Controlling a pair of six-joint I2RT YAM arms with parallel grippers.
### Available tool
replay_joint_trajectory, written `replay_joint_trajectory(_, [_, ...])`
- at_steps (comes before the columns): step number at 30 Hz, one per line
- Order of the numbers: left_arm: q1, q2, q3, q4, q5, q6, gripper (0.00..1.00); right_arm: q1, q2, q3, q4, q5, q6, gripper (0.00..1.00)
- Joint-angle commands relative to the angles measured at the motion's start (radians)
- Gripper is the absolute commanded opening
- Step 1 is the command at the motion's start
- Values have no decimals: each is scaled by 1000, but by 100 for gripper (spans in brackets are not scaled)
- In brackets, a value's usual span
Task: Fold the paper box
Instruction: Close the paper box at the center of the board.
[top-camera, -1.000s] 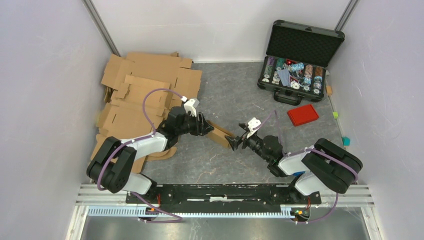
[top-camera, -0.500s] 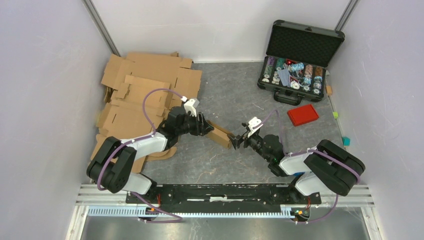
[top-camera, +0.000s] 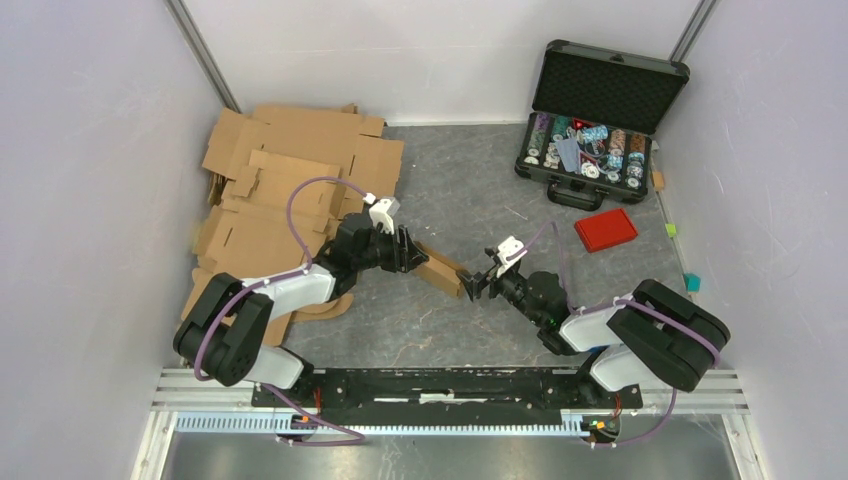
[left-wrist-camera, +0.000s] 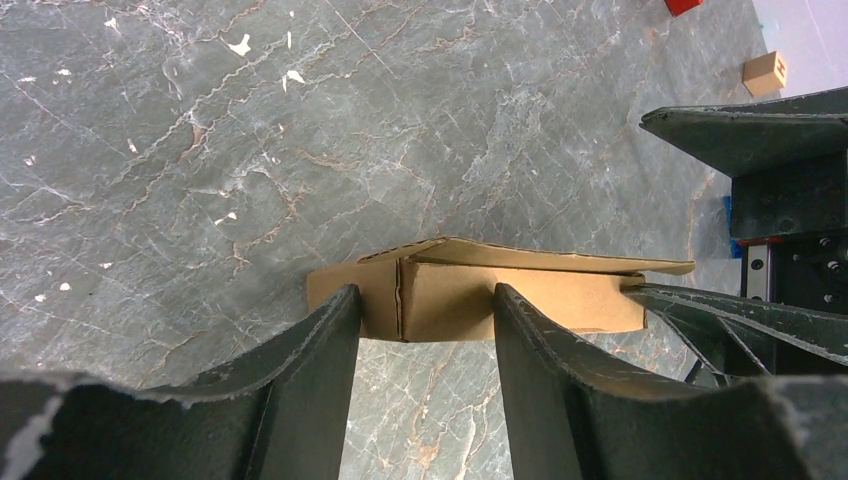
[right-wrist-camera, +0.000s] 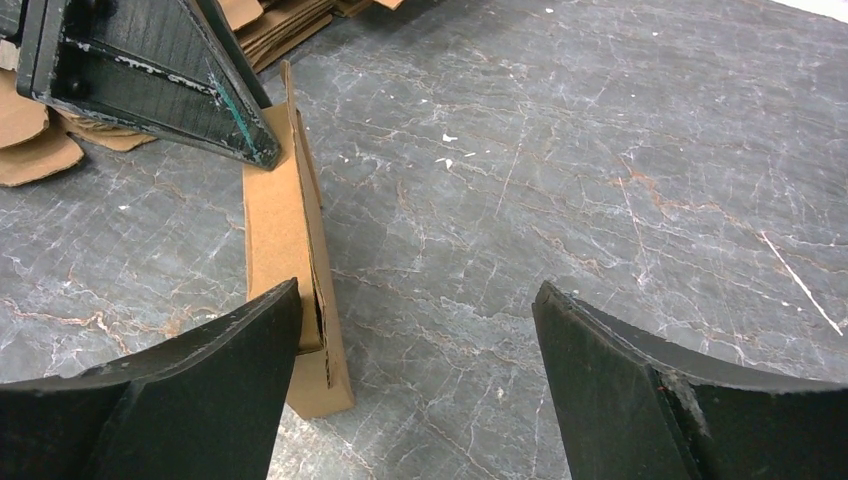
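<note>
The paper box is a small, partly folded brown cardboard box lying on the grey floor between both arms. In the left wrist view the paper box lies crosswise just beyond my left gripper. Its jaws stand apart, their tips against the box's side, and a flap sticks out over it. My left gripper is at the box's far-left end. My right gripper is wide open. Its left finger rests beside the near end of the paper box, while the other finger is over bare floor.
A heap of larger cardboard sheets fills the left side. An open black case with chips stands at the back right. A red lid lies in front of it. Small coloured cubes sit by the right wall.
The right gripper has edged a little closer to the near end of the box. The left gripper and the box have hardly moved.
</note>
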Motion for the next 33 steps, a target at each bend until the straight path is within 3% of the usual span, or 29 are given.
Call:
replay_joint_trajectory(1, [-5, 24, 5, -91, -23, 98, 57, -5, 28, -15, -105, 0, -7, 90])
replay_joint_trajectory(11, [-4, 25, 4, -93, -21, 98, 57, 3, 28, 10, -207, 8, -18, 90])
replay_joint_trajectory(18, [-5, 27, 6, -92, -21, 98, 57, 3, -83, 105, -300, -47, -33, 92])
replay_joint_trajectory(27, [-6, 32, 10, -97, -21, 100, 57, 3, -80, 237, -352, -250, -51, 93])
replay_joint_trajectory(33, [-6, 26, 9, -97, -18, 100, 57, 17, -5, 364, -576, -250, -84, 88])
